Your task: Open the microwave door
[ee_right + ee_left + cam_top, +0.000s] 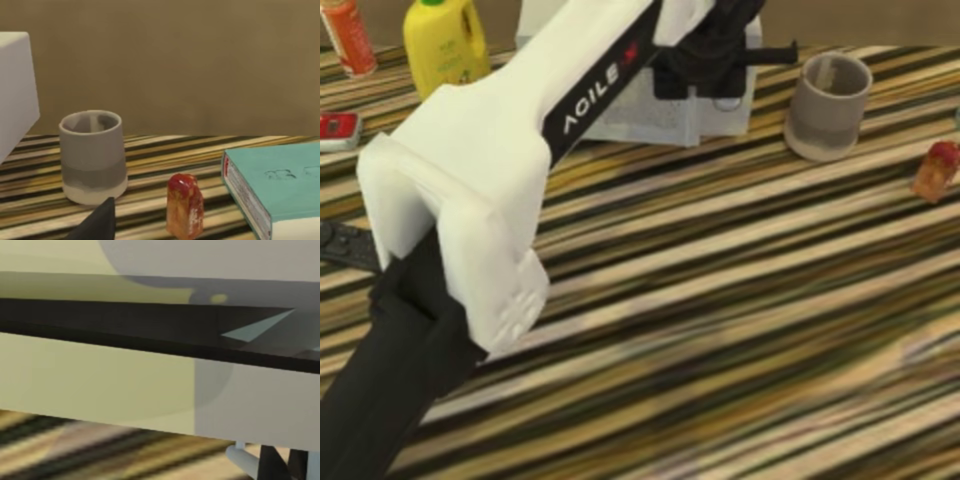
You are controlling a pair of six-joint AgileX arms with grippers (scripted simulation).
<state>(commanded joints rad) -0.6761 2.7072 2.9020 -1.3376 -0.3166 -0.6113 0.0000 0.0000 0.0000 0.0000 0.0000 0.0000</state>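
The cream-white microwave (720, 120) stands at the back centre of the table, largely covered by my left arm. Part of the microwave door (645, 118) with its speckled window shows below the arm. My left gripper (712, 55) hangs right over the microwave's front. In the left wrist view the pale door panel (255, 405) fills the frame with a dark band above it. My left gripper (284, 467) is shut on the door's grey bar handle (240, 459). My right gripper (100, 222) is parked off to the right, out of the top view.
A grey mug (827, 105) stands right of the microwave, and a red-orange block (937, 170) lies farther right. A yellow bottle (445, 45), an orange bottle (350, 35), a red tin (338, 125) and a black remote (345, 245) are at the left. A teal book (275, 190) lies beside the block.
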